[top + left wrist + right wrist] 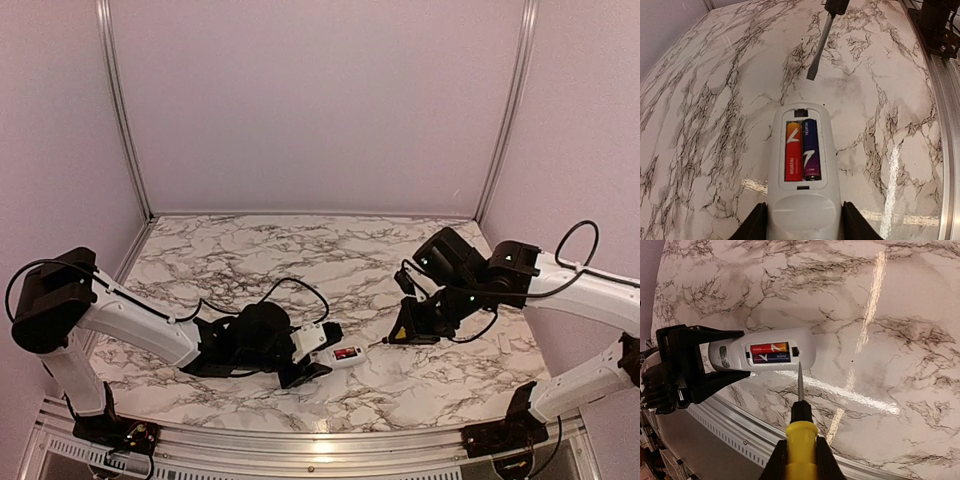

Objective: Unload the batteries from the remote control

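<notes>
The white remote control (802, 200) lies back up, its battery recess uncovered. My left gripper (803, 222) is shut on its near end and holds it low over the marble table. Two batteries sit side by side in the recess, a red one (793, 152) and a purple one (810, 150). My right gripper (801, 460) is shut on a yellow-handled screwdriver (801, 435). Its blade (820, 47) points at the remote's far end, the tip a short way off and not touching. In the top view the remote (343, 355) is at front centre, between the left gripper (318, 352) and the right gripper (408, 330).
An aluminium rail (740, 435) runs along the table's near edge, just below the remote and the screwdriver. Black cables (290, 290) loop over the left arm. Walls and metal posts (125, 110) close the back and sides.
</notes>
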Tool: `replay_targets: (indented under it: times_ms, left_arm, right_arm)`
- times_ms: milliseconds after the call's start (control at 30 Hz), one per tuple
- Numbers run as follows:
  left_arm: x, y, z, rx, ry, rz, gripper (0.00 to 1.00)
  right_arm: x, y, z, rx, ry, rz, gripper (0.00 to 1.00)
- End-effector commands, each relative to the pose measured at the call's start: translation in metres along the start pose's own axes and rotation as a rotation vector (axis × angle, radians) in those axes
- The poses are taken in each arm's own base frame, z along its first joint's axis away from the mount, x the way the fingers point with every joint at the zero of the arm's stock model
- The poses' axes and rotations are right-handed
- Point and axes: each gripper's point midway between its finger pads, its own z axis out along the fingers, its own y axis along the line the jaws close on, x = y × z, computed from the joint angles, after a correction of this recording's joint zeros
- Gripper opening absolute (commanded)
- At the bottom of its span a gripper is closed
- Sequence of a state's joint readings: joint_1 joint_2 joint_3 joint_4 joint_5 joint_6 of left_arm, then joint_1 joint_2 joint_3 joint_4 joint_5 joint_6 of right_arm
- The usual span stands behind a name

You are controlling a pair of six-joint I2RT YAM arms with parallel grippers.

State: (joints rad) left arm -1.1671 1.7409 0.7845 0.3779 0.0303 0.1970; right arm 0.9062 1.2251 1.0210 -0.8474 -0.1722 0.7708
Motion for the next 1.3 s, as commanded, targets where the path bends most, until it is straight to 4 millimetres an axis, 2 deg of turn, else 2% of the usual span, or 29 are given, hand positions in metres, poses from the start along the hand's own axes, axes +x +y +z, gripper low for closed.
replay_targets:
  times_ms: [0, 400, 800, 1267]
  left_arm:
    - [-0.011, -0.007, 0.006, 0.031, -0.022, -0.008, 0.0]
    - [-0.004, -0.017, 0.015, 0.054, 0.003, -0.017, 0.0]
    - [-0.005, -0.021, 0.022, 0.059, 0.011, -0.016, 0.0]
    - [0.0, -0.025, 0.025, 0.071, 0.027, -0.012, 0.0]
  right_arm:
    - [0.007, -0.003, 0.0, 0.001, 0.003, 0.013, 0.0]
    - [0.011, -0.001, 0.015, -0.022, 0.026, 0.0, 0.0]
    - [0.015, -0.005, 0.028, -0.013, 0.051, -0.015, 0.0]
    - [0.018, -0.01, 0.035, 0.002, 0.07, -0.017, 0.0]
